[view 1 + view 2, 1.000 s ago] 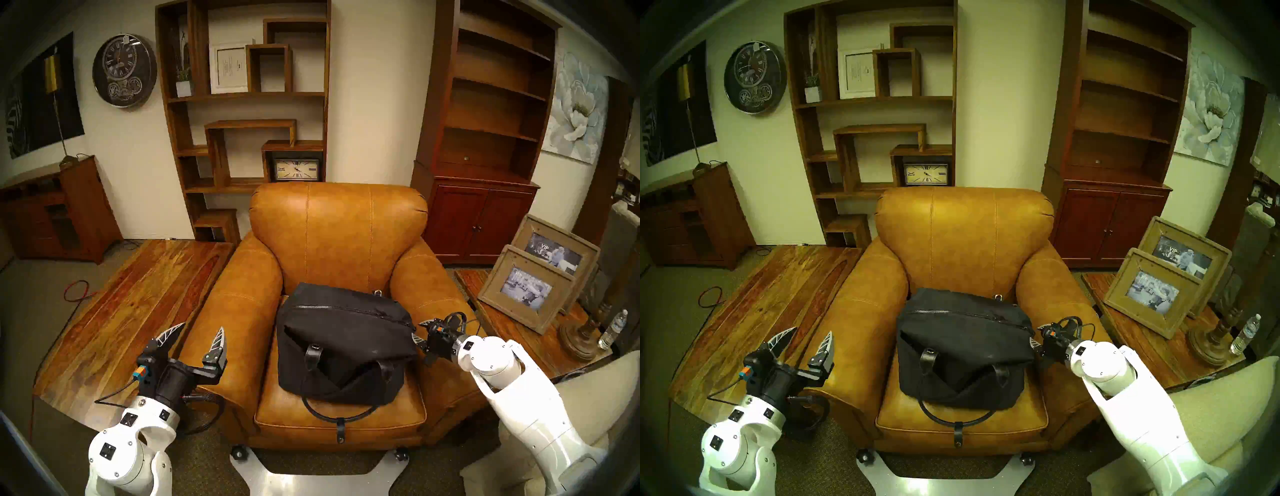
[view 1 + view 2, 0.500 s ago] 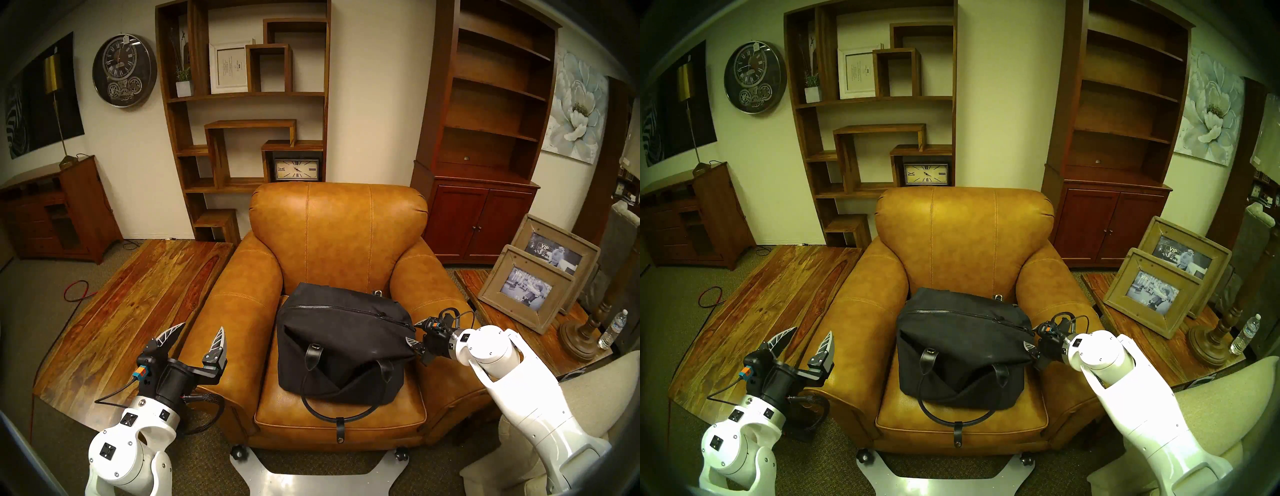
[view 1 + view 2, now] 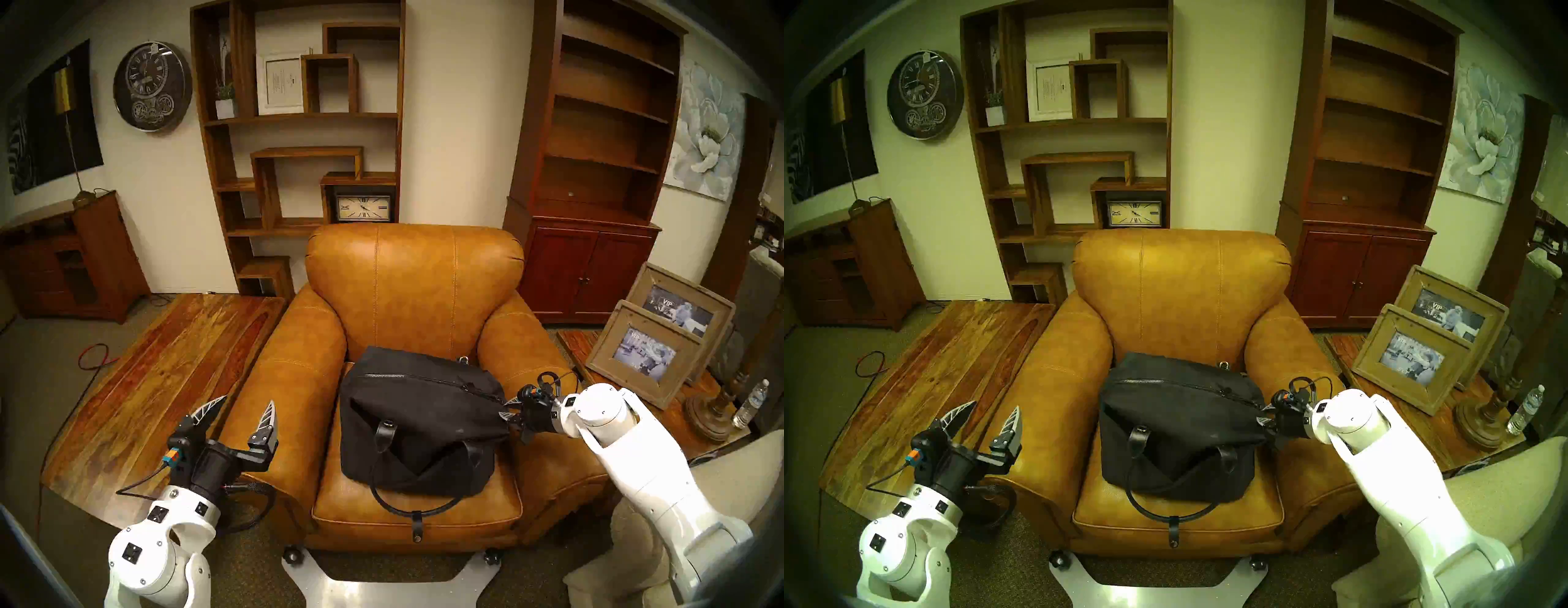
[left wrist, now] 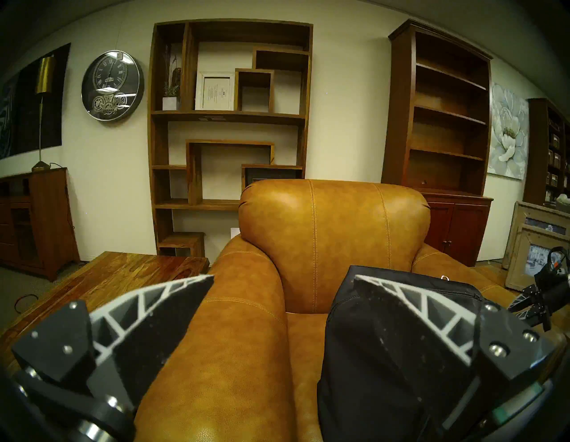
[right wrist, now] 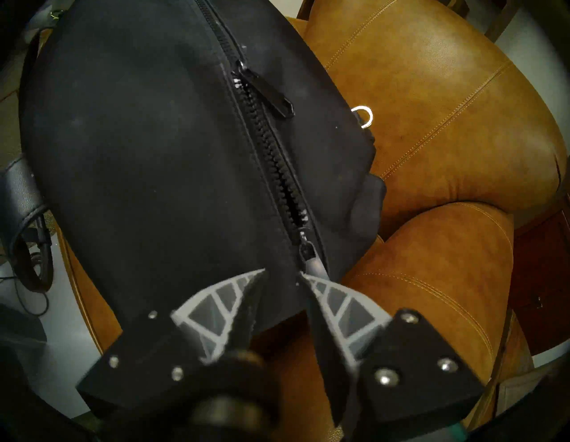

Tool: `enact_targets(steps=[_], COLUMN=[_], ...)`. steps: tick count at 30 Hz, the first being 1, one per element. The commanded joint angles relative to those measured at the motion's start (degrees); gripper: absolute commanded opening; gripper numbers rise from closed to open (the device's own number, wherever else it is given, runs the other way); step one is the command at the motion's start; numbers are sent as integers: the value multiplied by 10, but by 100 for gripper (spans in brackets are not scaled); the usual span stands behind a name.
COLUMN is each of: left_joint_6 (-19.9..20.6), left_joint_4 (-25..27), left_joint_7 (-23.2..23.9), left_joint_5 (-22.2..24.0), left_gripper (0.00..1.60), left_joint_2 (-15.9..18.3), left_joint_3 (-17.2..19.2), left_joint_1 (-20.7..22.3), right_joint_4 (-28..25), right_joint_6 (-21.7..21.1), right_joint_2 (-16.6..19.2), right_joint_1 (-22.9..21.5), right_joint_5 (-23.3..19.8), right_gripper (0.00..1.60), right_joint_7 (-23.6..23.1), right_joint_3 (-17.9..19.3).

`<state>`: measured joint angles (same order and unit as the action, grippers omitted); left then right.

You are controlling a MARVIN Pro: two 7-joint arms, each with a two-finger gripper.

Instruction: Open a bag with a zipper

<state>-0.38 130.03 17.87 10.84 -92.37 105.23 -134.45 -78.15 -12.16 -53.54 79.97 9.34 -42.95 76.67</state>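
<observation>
- Bag (image 3: 418, 420) sits on the armchair (image 3: 413, 280) seat.
- Right hand (image 5: 282, 276), fingers apart, is at the bag's end; the zipper (image 5: 271, 148) runs ahead, its near pull tab (image 5: 313, 260) just beside one fingertip.
- Left hand (image 3: 242, 407), spread wide, hovers by the armrest, apart from the bag.

matt cloth bag (image 3: 420, 424), glossy leather armchair (image 3: 413, 288)

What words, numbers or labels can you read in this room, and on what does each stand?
"VIP": on the photo in the rear grey wooden picture frame.
Roman numerals: rectangular shelf clock and round black wall clock.
White-framed document: too small to read.
Clear water bottle label: unreadable.
</observation>
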Motion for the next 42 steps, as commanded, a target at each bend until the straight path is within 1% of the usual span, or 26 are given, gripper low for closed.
enact_targets(steps=[1,3,5,6,10,11,12,13,17,23,30,31,35,38,41,42], left_joint_6=[-1,-1,-1,-1,-1,-1,-1,-1,-1,-1,-1,-1,-1,-1,-1,-1], left_joint_4=[12,13,13,13,14,14,14,14,14,13,13,13,13,13,13,13], left_joint_7=[1,1,1,1,1,1,1,1,1,1,1,1,1,1,1,1], left_joint_5=[-1,-1,-1,-1,-1,-1,-1,-1,-1,-1,-1,-1,-1,-1,-1,-1], left_gripper=[160,160,160,160,160,160,160,160,160,160,160,160,160,160,160,160], left_joint_2=[1,1,1,1,1,1,1,1,1,1,1,1,1,1,1,1], left_joint_3=[0,0,0,0,0,0,0,0,0,0,0,0,0,0,0,0], left_joint_1=[0,0,0,0,-1,-1,-1,-1,-1,0,0,0,0,0,0,0], right_joint_4=[-41,-53,-56,-58,-47,-42,-42,-33,-13,12,36,48,67,83,86,86], right_joint_6=[3,0,-2,-4,-3,-3,-3,-4,-5,0,10,16,23,18,18,18], right_joint_2=[30,35,37,37,34,33,33,28,23,7,-8,-11,-17,-26,-27,-27], right_joint_1=[-12,-5,-3,0,-10,-15,-15,-27,-51,-71,-90,-99,-112,-127,-130,-130], right_joint_5=[-15,-19,-20,-20,-15,-12,-12,-11,-3,8,17,24,29,24,25,25], right_gripper=[95,103,103,110,116,127,127,131,131,136,132,131,129,119,97,97], right_joint_7=[-22,-28,-31,-30,-33,-35,-35,-39,-53,-57,-58,-60,-65,-82,-93,-93], right_joint_3=[27,34,36,42,40,37,37,32,16,-5,-16,-23,-28,-31,-35,-35])
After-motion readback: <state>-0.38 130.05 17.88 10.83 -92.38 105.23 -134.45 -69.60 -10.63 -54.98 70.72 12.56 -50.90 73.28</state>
